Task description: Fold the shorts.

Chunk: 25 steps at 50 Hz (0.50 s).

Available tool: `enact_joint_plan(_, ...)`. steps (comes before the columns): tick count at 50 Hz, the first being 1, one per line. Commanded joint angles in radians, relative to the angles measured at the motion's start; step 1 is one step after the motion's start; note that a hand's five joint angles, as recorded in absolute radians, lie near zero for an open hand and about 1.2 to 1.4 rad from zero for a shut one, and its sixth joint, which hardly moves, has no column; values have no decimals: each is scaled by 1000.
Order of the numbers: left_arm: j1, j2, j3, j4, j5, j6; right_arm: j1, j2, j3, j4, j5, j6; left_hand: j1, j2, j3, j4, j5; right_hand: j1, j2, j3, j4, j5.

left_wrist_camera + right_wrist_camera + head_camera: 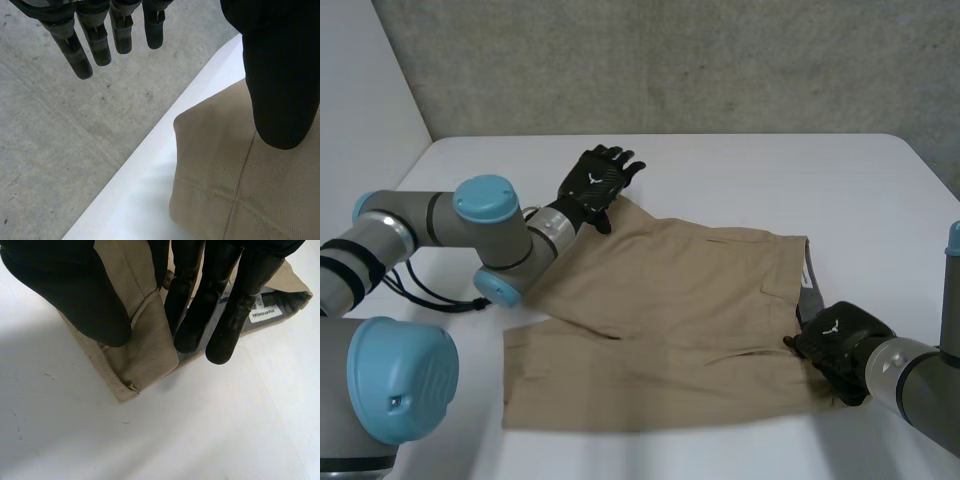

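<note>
On the table: we are seeing the tan shorts lying spread out and mostly flat, the legs pointing toward the left arm's side and the waistband toward the right arm's side.
Legs: the two hems are splaying a little apart, the far leg angling off toward the table's far edge.
Waistband: it is gaping slightly, and we are seeing grey lining inside it with a white label sewn on.
Left hand: it is hovering at the far corner of the far leg, close to the table's far edge.
Left hand's state: in its wrist view we are seeing the fingers stretching out straight and spread, reaching past the cloth, while the thumb is hanging over the tan corner. The hand is gripping nothing, and we are not able to tell whether the thumb is touching the cloth.
Right hand: it is sitting at the near corner of the waistband, close to the table's near right edge.
Right hand's state: in its wrist view the thumb is pressing on the tan outer side while the fingers are lying against the grey inner side, so we are seeing the waistband corner pinched between them and raised a little off the table.
Left arm: it is reaching in across the table, its elbow just beside the far leg's hem.
Wall: grey and rough, it is standing behind the table's far edge.
</note>
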Motion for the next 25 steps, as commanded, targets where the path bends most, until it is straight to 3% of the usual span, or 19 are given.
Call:
enact_joint_plan(1,16,-5,0,-36,-4,3,-13,0,-2,-1,-1,-1,163,152,143,152,139,422,218,207,205,227)
enact_joint_plan(17,19,-63,54,-68,51,6,-24,3,-11,-8,-2,-1,915,904,895,904,890,422,218,207,205,227)
enact_joint_plan(20,19,-63,58,-67,47,7,-26,3,-11,-11,-2,-1,1199,1188,1179,1188,1174,422,218,207,205,227)
enact_joint_plan(25,21,-61,63,-65,8,59,-26,3,-11,-11,-1,-1,1200,1189,1180,1189,1175,422,218,207,205,227)
